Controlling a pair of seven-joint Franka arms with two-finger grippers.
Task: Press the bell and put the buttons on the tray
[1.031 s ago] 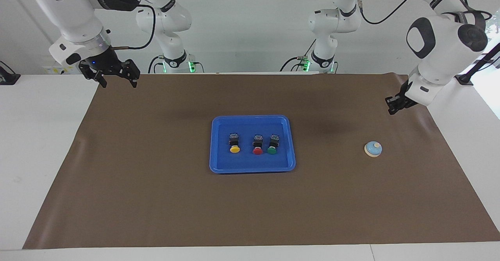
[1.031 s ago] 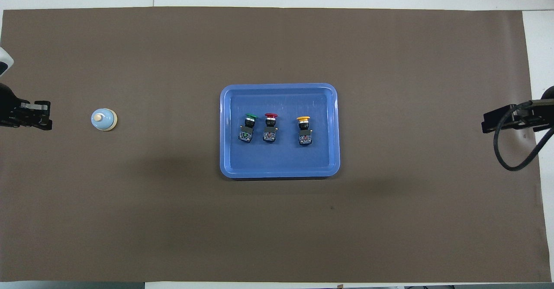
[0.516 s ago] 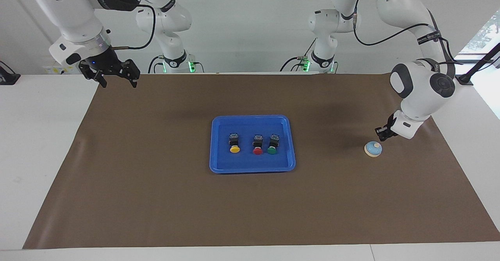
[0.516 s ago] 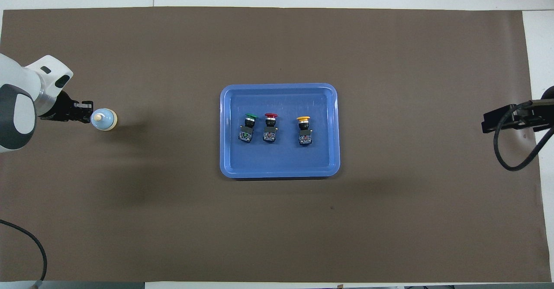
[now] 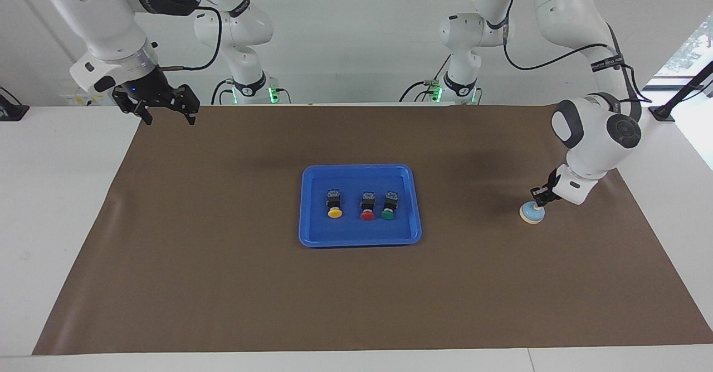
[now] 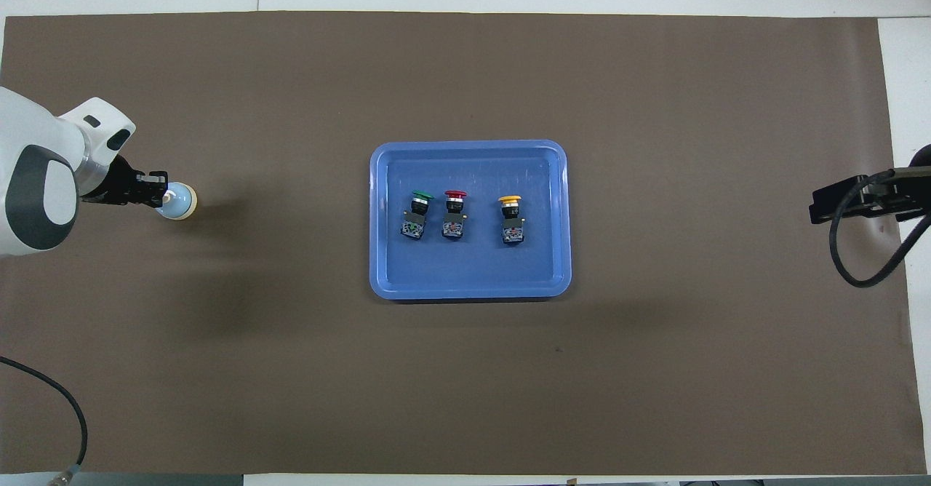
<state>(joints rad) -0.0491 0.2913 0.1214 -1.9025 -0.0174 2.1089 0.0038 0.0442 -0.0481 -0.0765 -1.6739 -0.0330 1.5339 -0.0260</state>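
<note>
The light blue bell (image 5: 532, 214) (image 6: 180, 203) sits on the brown mat toward the left arm's end of the table. My left gripper (image 5: 539, 200) (image 6: 158, 193) is shut, its tip down on the bell's top knob. Three buttons lie in the blue tray (image 5: 312, 237) (image 6: 473, 286) at the mat's middle: yellow (image 5: 334, 213) (image 6: 510, 200), red (image 5: 367, 215) (image 6: 454, 195) and green (image 5: 388, 214) (image 6: 421, 196). My right gripper (image 5: 167, 116) waits open in the air over the middle of the mat's edge at the right arm's end; in the overhead view only its dark side (image 6: 844, 204) shows.
The brown mat (image 5: 223, 283) covers most of the white table. A black cable loop (image 6: 865, 260) hangs from the right arm at the mat's edge.
The left arm swung down from above the mat's edge onto the bell, its shut tip now on the knob. The right arm, tray and buttons have not moved.
</note>
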